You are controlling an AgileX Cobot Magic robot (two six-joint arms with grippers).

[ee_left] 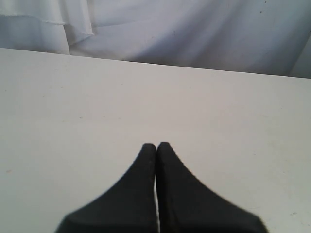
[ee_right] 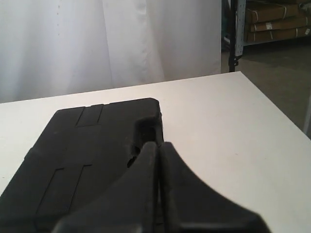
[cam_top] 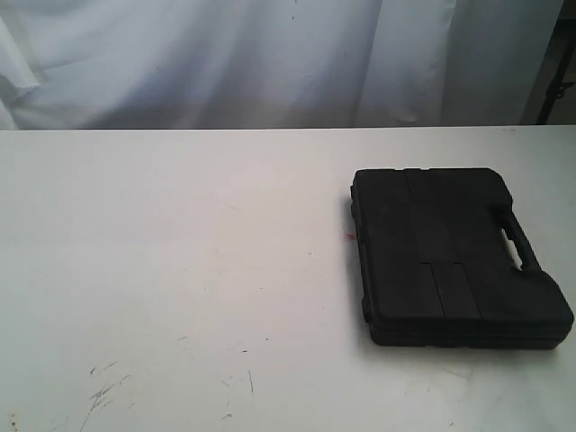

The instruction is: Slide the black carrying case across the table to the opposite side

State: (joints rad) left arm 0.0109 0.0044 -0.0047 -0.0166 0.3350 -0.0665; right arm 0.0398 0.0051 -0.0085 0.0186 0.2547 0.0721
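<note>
A black carrying case (cam_top: pixel 454 255) lies flat on the right half of the white table (cam_top: pixel 180 270), its handle (cam_top: pixel 517 245) on its right side. No arm shows in the exterior view. In the right wrist view the case (ee_right: pixel 82 155) fills the near left, and my right gripper (ee_right: pixel 159 144) is shut with nothing in it, its tips beside the handle's edge (ee_right: pixel 148 127). The left wrist view shows my left gripper (ee_left: pixel 156 145) shut and empty over bare tabletop (ee_left: pixel 146 97); the case is out of that view.
A tiny pink spot (cam_top: pixel 345 237) sits just left of the case, and black scuff marks (cam_top: pixel 103 391) lie near the front left. A white curtain (cam_top: pixel 270 54) hangs behind the table. Past the table's right edge stand a dark post (ee_right: pixel 237 29) and stacked boxes (ee_right: pixel 277 22).
</note>
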